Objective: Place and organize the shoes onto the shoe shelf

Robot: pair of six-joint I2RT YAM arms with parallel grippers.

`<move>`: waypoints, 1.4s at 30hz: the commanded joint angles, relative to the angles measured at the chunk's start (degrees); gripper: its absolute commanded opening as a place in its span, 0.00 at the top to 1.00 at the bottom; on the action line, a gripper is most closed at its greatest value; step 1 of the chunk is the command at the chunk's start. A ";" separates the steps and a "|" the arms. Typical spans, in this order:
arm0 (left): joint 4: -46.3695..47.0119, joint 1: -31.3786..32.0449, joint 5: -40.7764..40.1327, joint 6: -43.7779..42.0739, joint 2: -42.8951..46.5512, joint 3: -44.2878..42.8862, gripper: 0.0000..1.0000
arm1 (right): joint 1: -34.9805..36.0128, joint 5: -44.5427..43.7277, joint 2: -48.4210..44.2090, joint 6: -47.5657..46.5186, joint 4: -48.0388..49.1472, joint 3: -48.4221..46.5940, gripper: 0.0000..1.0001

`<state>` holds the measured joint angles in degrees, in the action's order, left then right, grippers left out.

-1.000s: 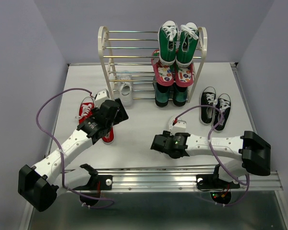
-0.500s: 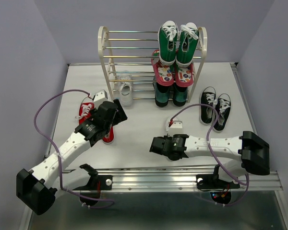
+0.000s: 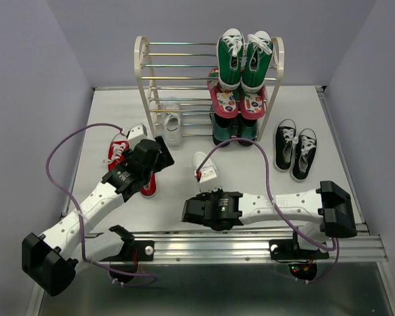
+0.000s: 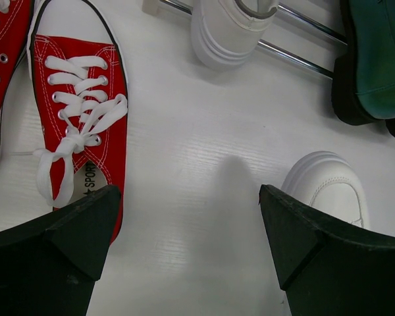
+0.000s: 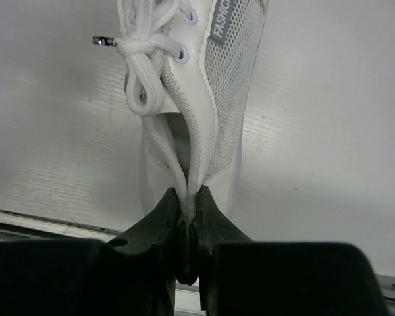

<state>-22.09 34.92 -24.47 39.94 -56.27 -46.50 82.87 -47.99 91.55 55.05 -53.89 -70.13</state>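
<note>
Shoe shelf (image 3: 143,72), left half: upper rods bare, open from the near side. Right half blocked on every tier: green high-tops (image 3: 243,59), flip-flops (image 3: 240,102), dark green pair (image 3: 234,131). Far white sneaker (image 3: 171,126) sits at bottom left. On the table: red pair (image 3: 118,153) left, black pair (image 3: 295,153) right, centre white sneaker (image 3: 205,166). Open lane between red pair and centre sneaker.

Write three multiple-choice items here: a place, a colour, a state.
1. The black pair stands: A. on the top tier B. under the left arm C. on the table right of the shoe shelf
2. The high-tops on top are: A. red B. green C. white
3. The right pincer is: A. shut on the white shoe B. open C. out of view
C, beside the shelf's right frame; B, green uppers; A, wrist view shows it clamped on the shoe's rim.
</note>
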 commanded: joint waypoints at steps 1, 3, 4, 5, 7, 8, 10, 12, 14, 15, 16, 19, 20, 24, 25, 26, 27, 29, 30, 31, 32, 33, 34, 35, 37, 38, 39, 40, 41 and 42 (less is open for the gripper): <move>0.82 0.06 -1.72 0.31 2.13 0.62 0.01 | -3.06 -7.04 -3.04 -6.16 7.73 -4.75 0.99; 0.38 0.06 -1.90 0.48 2.39 0.53 0.01 | -5.68 -3.00 -4.27 -10.82 13.79 -3.80 0.99; 0.38 0.15 -1.99 0.57 2.48 0.45 0.01 | -6.49 -1.42 -4.53 -12.58 15.64 -3.35 0.99; 0.29 0.06 -2.07 0.66 2.57 0.53 0.01 | -7.28 -0.45 -4.62 -13.73 17.05 -3.26 0.99; 0.38 0.06 -2.25 0.92 2.74 0.62 0.01 | -9.82 2.63 -3.84 -15.93 18.73 -4.04 0.99; 0.46 0.06 -2.16 0.84 2.66 0.53 0.01 | -10.44 3.24 -3.66 -16.54 19.60 -4.23 0.99; 0.55 0.15 -2.08 0.84 2.66 0.53 0.01 | -11.76 3.78 -3.31 -17.25 21.10 -4.40 0.99; 0.47 0.15 -2.07 0.84 2.57 0.62 0.01 | -14.66 6.67 -2.52 -17.69 23.03 -4.58 0.99; 0.47 0.15 -2.07 0.84 2.22 0.45 0.01 | -16.16 7.91 -1.64 -19.09 25.31 -4.93 0.99; 0.55 0.06 -2.07 0.75 2.22 0.45 0.01 | -17.12 7.82 -0.94 -19.53 25.93 -5.19 0.99; 0.55 0.15 -2.16 0.84 1.96 0.45 0.01 | -17.65 7.65 0.46 -19.80 26.29 -5.80 0.99; 0.55 0.15 -2.16 0.93 1.69 0.36 0.01 | -19.85 7.82 2.93 -21.47 28.04 -8.53 0.99; 0.47 0.06 -2.16 0.93 1.69 0.36 0.01 | -20.98 7.21 4.50 -22.17 28.83 -10.01 0.99; -0.32 -0.02 -2.60 1.28 2.04 0.01 0.01 | -23.45 6.95 8.20 -22.44 29.71 -13.01 0.99; -0.33 -0.02 -2.51 1.36 2.30 0.01 0.01 | -23.46 6.51 8.82 -22.61 30.15 -13.80 0.99; -0.24 -0.02 -2.34 1.28 2.83 0.18 0.01 | -23.98 5.89 9.35 -22.62 30.51 -14.33 0.99; 0.11 0.06 -2.08 1.28 3.09 0.44 0.01 | -23.98 5.45 10.57 -22.53 30.51 -15.03 0.99; 0.29 -0.02 -2.16 1.10 3.80 0.71 0.01 | -25.38 5.62 11.72 -22.44 30.60 -17.14 0.99; 0.29 -0.02 -2.16 1.10 3.97 0.54 0.01 | -25.39 6.23 12.25 -22.53 30.68 -17.76 0.99; 0.20 0.06 -2.16 1.10 4.15 0.62 0.01 | -26.26 6.67 13.21 -22.53 30.60 -18.37 0.99; 0.11 -0.02 -2.25 1.10 4.24 0.53 0.01 | -27.05 7.11 13.48 -22.44 30.60 -19.25 0.99; 0.11 -0.02 -2.16 1.10 4.33 0.53 0.01 | -27.06 7.55 13.83 -22.53 30.68 -19.60 0.99; 0.11 -0.02 -2.25 1.19 4.41 0.62 0.01 | -27.58 7.73 14.18 -22.79 30.69 -20.13 0.99; 0.20 -0.02 -2.25 1.28 4.50 0.62 0.01 | -27.59 7.56 15.05 -22.79 30.69 -21.09 0.99; 0.29 -0.02 -2.34 1.28 4.50 0.80 0.01 | -28.20 7.30 15.94 -23.67 31.03 -21.98 0.99; 0.20 -0.02 -2.34 1.28 4.50 0.71 0.01 | -28.20 7.21 16.90 -23.93 31.65 -22.33 0.99; 0.20 0.06 -2.34 1.28 4.50 0.71 0.01 | -28.90 7.38 17.43 -24.19 31.56 -23.46 0.99; 0.20 -0.02 -2.25 1.28 4.33 0.54 0.01 | -29.51 7.38 17.96 -24.20 31.74 -24.17 0.99; 0.20 -0.02 -2.34 1.28 4.33 0.62 0.01 | -29.52 7.38 18.49 -24.20 31.91 -24.70 0.99; 0.20 0.06 -2.34 1.28 4.33 0.62 0.01 | -30.13 7.90 19.36 -24.20 32.44 -25.75 0.99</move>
<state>-22.37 34.89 -25.30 41.01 -52.77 -46.46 53.95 -38.33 110.17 31.88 -27.90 -90.70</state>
